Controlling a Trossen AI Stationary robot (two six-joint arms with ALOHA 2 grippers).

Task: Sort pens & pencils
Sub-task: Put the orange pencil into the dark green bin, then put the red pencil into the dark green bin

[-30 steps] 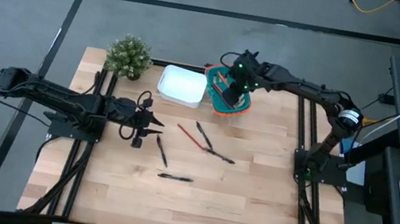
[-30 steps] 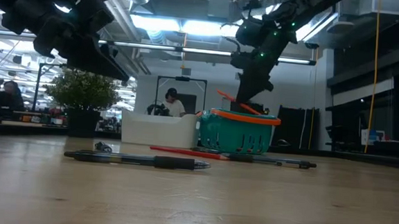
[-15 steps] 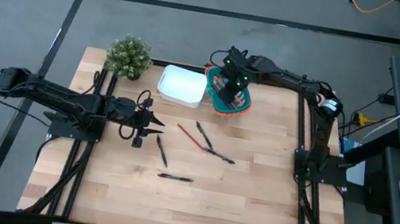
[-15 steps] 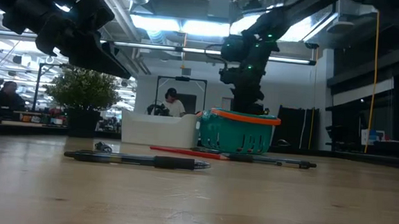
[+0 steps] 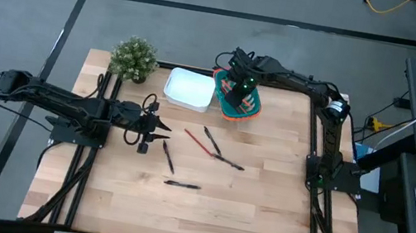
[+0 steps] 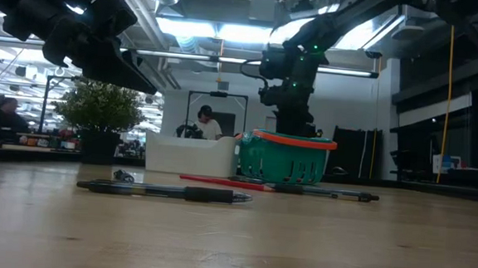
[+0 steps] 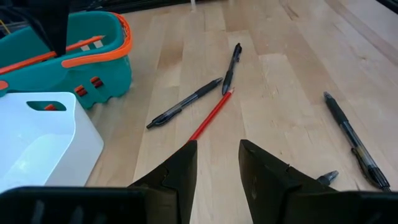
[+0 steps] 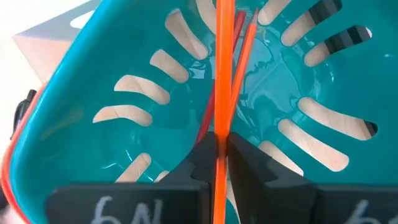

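Note:
My right gripper [image 5: 239, 88] [image 8: 219, 146] points steeply down into the teal basket [image 5: 237, 104] [image 8: 93, 93] at the table's far side, shut on an orange-red pencil [image 8: 219, 62]. Two more pencils [image 8: 244, 46] lie inside the basket. One red pencil [image 5: 196, 141] [image 7: 211, 116] lies flat on the table among several black pens [image 5: 211, 140] [image 5: 168, 157] [image 5: 181, 184]. My left gripper [image 5: 164, 130] [image 7: 217, 165] hovers open left of them, holding nothing. My right gripper pinches the pencil's shaft [image 8: 219, 127] between its two fingers, coming from above and pointing down. The pencil runs on past the fingertips over the basket's floor. Whether its far end touches the basket cannot be told.
A white bin [image 5: 190, 89] [image 7: 37, 137] stands just left of the basket, and a small potted plant [image 5: 133, 59] sits at the far left corner. The low view shows one pen [image 6: 165, 191] lying nearest the front edge. A person shows far off in the room.
My right gripper has gone down and toward the table's far left, tipping steeper, and has sunk into the basket. The pencil it holds, earlier slanting above the basket's rim, now sits below the rim in the low view.

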